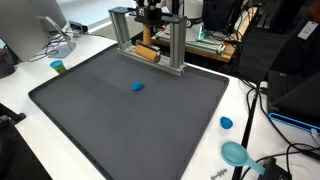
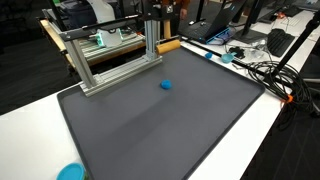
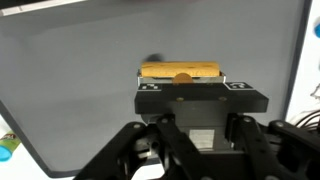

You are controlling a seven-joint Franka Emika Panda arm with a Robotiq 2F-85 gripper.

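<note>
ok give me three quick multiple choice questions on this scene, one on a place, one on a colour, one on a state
1. Where does the small blue object lie?
A) on the dark mat, in front of the metal frame
B) on top of the frame
C) in a bowl

2. What colour is the block in the wrist view?
A) red
B) green
C) yellow-tan

3. How is the metal frame placed?
A) lying flat
B) standing upright
C) tipped onto the blue object

Answers: 1 A, both exterior views show it on the mat, apart from the frame; 2 C, its top face is yellow-tan; 3 B, its posts rise straight up.
</note>
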